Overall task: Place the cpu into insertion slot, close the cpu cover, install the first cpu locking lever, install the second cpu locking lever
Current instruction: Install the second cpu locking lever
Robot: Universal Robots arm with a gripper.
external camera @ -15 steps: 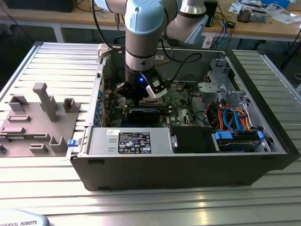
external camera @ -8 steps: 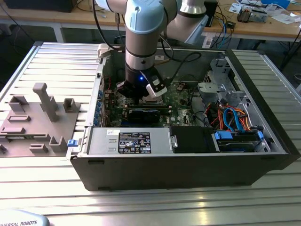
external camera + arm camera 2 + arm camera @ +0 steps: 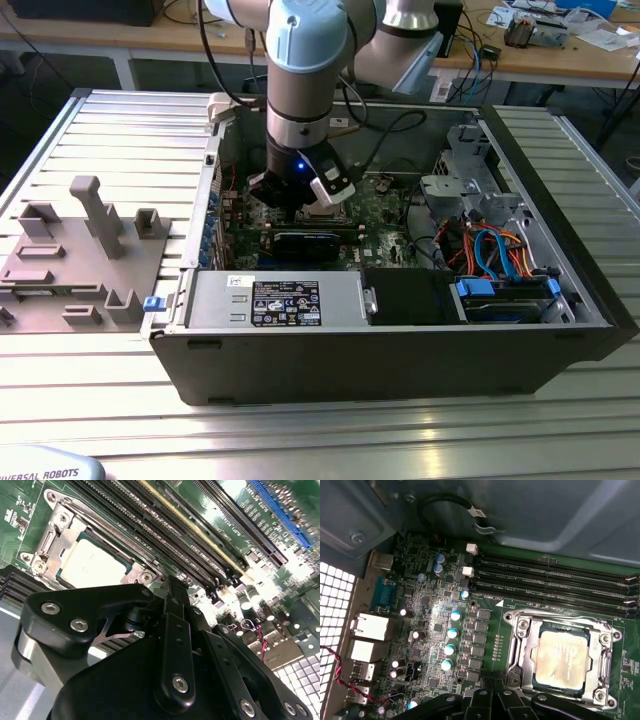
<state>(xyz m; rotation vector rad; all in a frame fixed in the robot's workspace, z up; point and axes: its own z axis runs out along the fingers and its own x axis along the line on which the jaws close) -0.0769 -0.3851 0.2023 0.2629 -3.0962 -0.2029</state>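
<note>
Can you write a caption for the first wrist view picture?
The cpu sits in the insertion slot under the closed cpu cover.

Pincer (image 3: 172,587) fingertips behind its own black body — insertion slot (image 3: 597,702) corner cropped.

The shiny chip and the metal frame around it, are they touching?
Touching. In the first wrist view the cpu cover lies closed over the cpu edges.
</note>
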